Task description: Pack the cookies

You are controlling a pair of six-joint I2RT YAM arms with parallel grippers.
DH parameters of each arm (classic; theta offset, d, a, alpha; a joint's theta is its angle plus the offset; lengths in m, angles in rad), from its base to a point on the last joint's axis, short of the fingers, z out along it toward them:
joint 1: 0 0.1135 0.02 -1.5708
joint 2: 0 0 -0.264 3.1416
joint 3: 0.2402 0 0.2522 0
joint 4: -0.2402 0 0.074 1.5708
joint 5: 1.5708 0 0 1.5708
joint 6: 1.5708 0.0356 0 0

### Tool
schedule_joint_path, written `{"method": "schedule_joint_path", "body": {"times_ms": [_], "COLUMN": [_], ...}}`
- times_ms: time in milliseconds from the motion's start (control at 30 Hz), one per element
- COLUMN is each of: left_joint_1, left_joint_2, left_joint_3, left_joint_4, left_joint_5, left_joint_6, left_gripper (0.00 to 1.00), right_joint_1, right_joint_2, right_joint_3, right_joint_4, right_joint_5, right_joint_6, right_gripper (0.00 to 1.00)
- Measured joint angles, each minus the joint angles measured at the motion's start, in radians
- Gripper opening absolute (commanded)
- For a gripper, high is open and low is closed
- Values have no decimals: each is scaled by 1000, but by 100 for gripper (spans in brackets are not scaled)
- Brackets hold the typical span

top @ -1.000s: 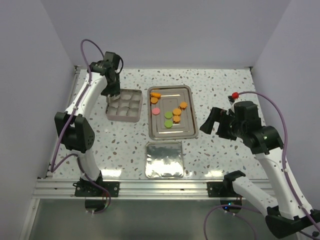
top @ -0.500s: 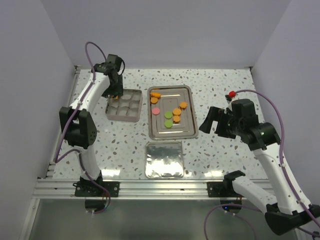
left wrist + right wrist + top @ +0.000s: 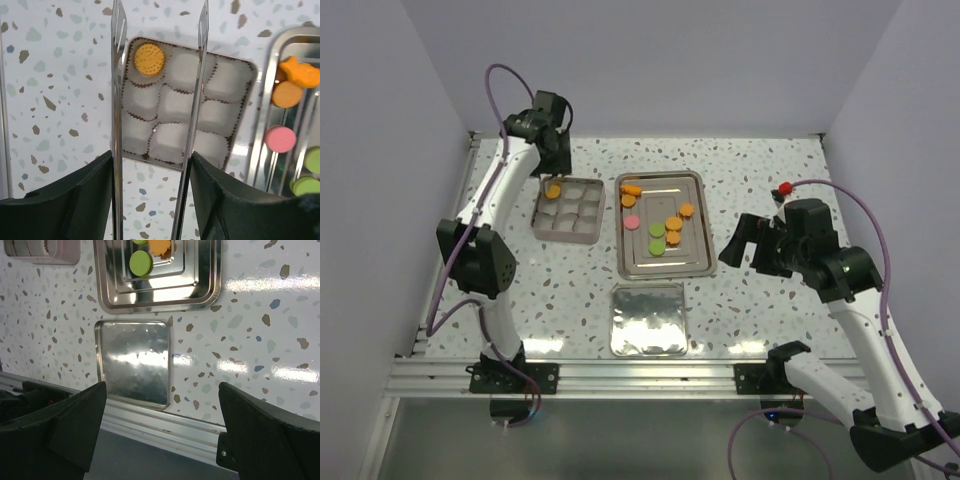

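One orange cookie (image 3: pixel 552 190) lies in the back-left cup of the grey box (image 3: pixel 582 232); it also shows in the left wrist view (image 3: pixel 149 59). Several more cookies lie on the steel tray (image 3: pixel 696 262): orange ones (image 3: pixel 629 200), a pink one (image 3: pixel 631 222) and green ones (image 3: pixel 658 246). My left gripper (image 3: pixel 553 160) hangs over the box's back-left corner, its thin metal fingers (image 3: pixel 118 100) open and empty. My right gripper (image 3: pixel 735 243) is wide open and empty, right of the tray. In its view a green cookie (image 3: pixel 140 262) lies on the tray (image 3: pixel 210 290).
A flat steel lid (image 3: pixel 648 318) lies near the front edge, below the tray; it also shows in the right wrist view (image 3: pixel 134 362). The box's other cups (image 3: pixel 180 102) hold white paper liners. Walls close in the table on three sides.
My left gripper has let go of an orange cookie in the box's back-left cup and pulled up and back from it. The right arm has barely moved.
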Motion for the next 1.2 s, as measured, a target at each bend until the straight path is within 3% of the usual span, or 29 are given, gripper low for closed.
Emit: {"method": "schedule_joint_path", "body": {"times_ms": [300,600,933,1200], "left_joint_1": [-235,-504,-577,-583], "left_joint_2": [32,41,23,8], "left_joint_3": [108,-25,-192,-226], "left_joint_4": [-40,-32,-15,16], "left_joint_5": [14,57,72,76], "left_joint_6": [-51,-93,-106,-120], "left_gripper": [63,64,64,63], "right_joint_1": [0,0,0,0], "right_joint_2": [-31,-57,-96,-118], "right_joint_3": [0,-5,-42,-56], "right_joint_4": [-19,-99,-151,-172], "right_joint_5": [12,84,105,105], "right_joint_6": [10,20,31,49], "right_gripper": [97,97,97,97]}}
